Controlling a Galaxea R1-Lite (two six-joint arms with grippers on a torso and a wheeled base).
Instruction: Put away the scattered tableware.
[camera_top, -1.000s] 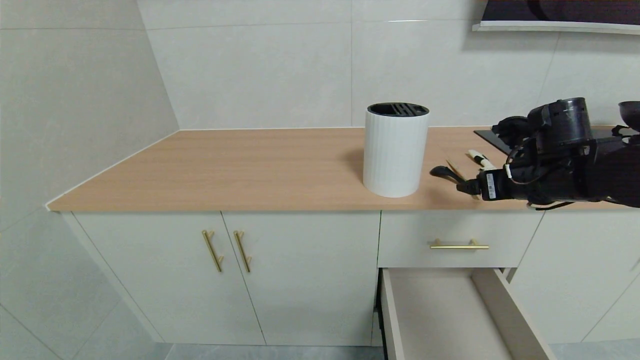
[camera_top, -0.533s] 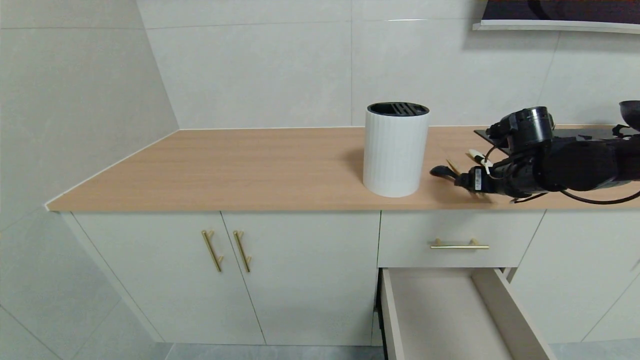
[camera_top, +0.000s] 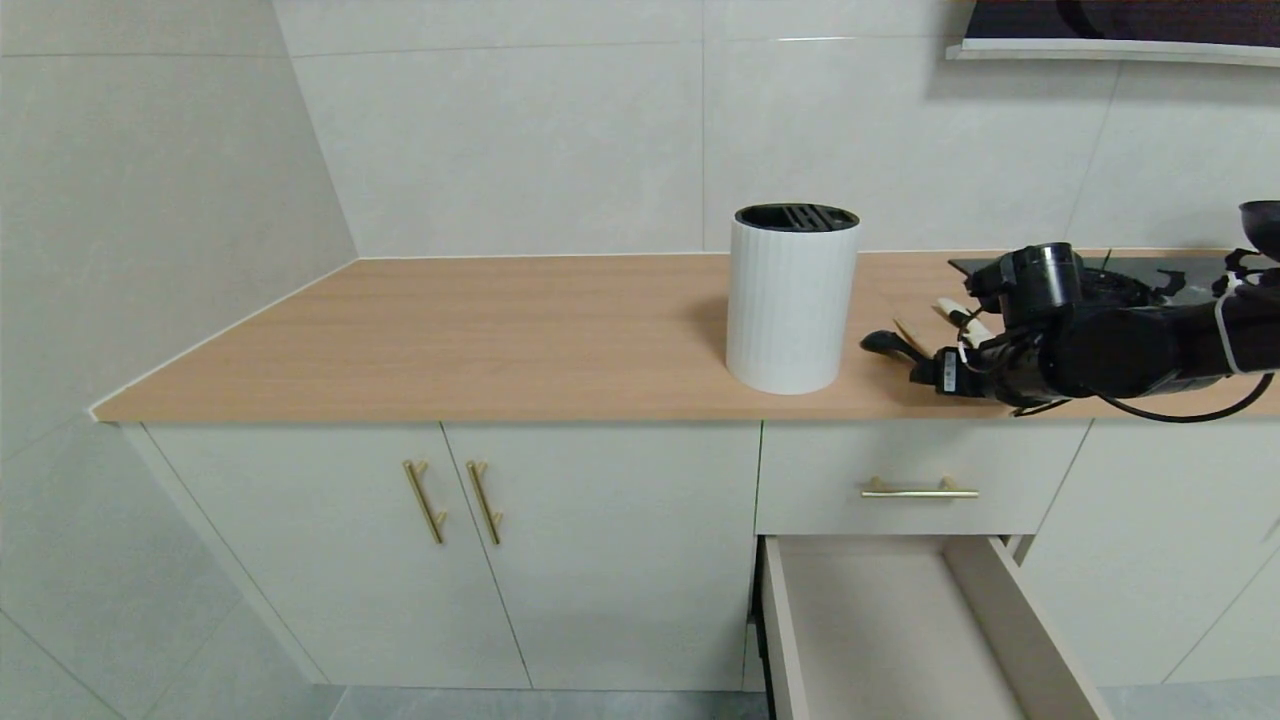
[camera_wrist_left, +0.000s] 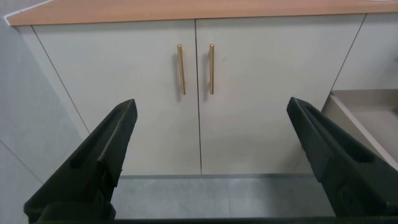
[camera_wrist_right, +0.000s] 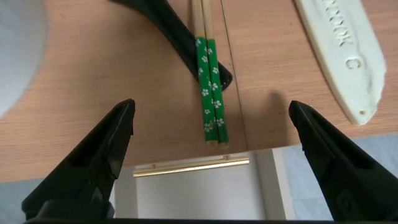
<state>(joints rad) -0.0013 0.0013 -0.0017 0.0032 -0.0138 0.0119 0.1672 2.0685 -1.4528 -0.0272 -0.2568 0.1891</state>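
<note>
Down below and to the left of the white holder (camera_top: 792, 300), the left gripper (camera_wrist_left: 211, 127) hangs low with its fingers spread wide, facing the cabinet doors (camera_wrist_left: 155, 93) and holding nothing. The holder itself stands upright on the countertop (camera_top: 500, 340), and nothing around it has shifted in the last second. Just to its right lies the scattered tableware: a black spoon (camera_top: 885, 343), a pair of chopsticks (camera_wrist_right: 210, 81) with green patterned ends resting against the spoon's handle, and a little further right a white-handled utensil (camera_wrist_right: 339, 56), apart from the other two. What has changed is the right arm. Its wrist has sunk from well above the counter to nearly level with it, so the right gripper (camera_top: 925, 372) now sits low at the counter's front edge, right of the holder, with its fingers apart on either side of the chopsticks' green ends and not yet touching them. To my eye that is the lead-in to a pick-up of the chopsticks. The open drawer (camera_top: 790, 640) waits below and right of the holder.
</note>
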